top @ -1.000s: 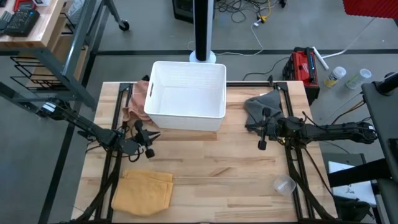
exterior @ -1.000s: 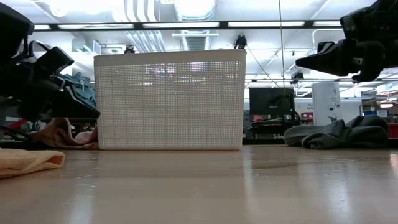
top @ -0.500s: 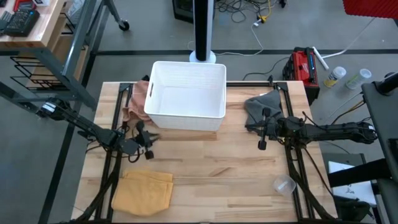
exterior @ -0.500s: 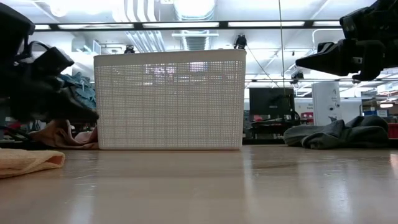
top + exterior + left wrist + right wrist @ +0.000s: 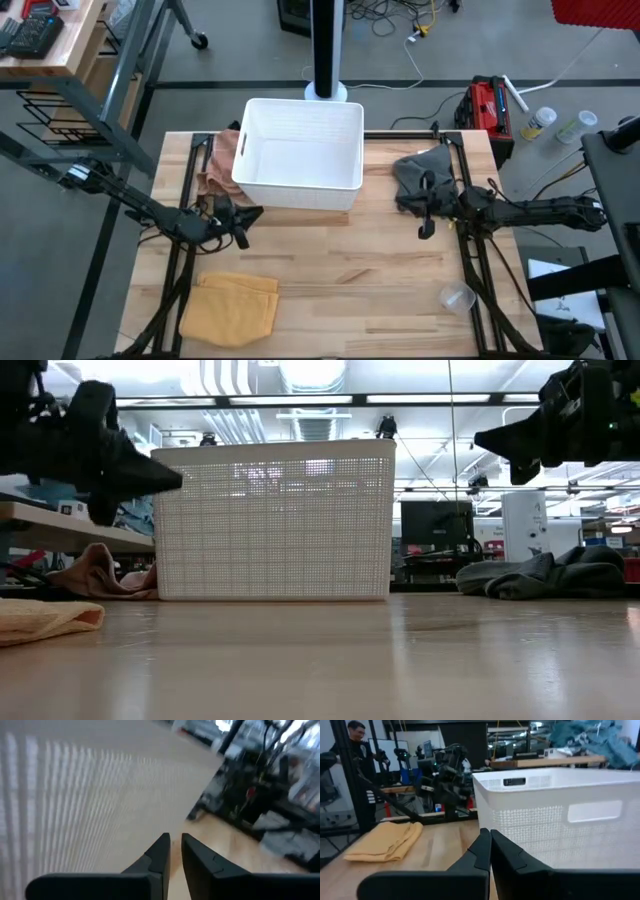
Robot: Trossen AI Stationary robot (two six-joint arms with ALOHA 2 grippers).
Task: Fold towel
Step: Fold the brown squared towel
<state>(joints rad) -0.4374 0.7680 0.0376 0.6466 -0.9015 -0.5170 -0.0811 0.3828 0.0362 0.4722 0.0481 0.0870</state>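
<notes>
A folded yellow towel [image 5: 232, 308] lies flat on the table near its front left corner, also seen in the low view [image 5: 45, 618] and the right wrist view [image 5: 385, 840]. My left gripper [image 5: 250, 213] hovers beyond it, just in front of the white basket [image 5: 300, 155], fingers almost together [image 5: 175, 842] and holding nothing. My right gripper [image 5: 424, 208] hovers at the right, beside a crumpled grey cloth [image 5: 422, 170], shut [image 5: 490, 836] and empty.
The white mesh basket [image 5: 272, 520] stands at the far middle of the table. A pinkish cloth [image 5: 212, 172] lies heaped against its left side. A clear plastic cup [image 5: 457, 296] sits near the front right. Bare wood lies between the two arms.
My left gripper has risen well clear of the table and swung toward the basket's front. My right gripper has risen a little and edged toward the grey cloth. The towel and the cloths have stayed put.
</notes>
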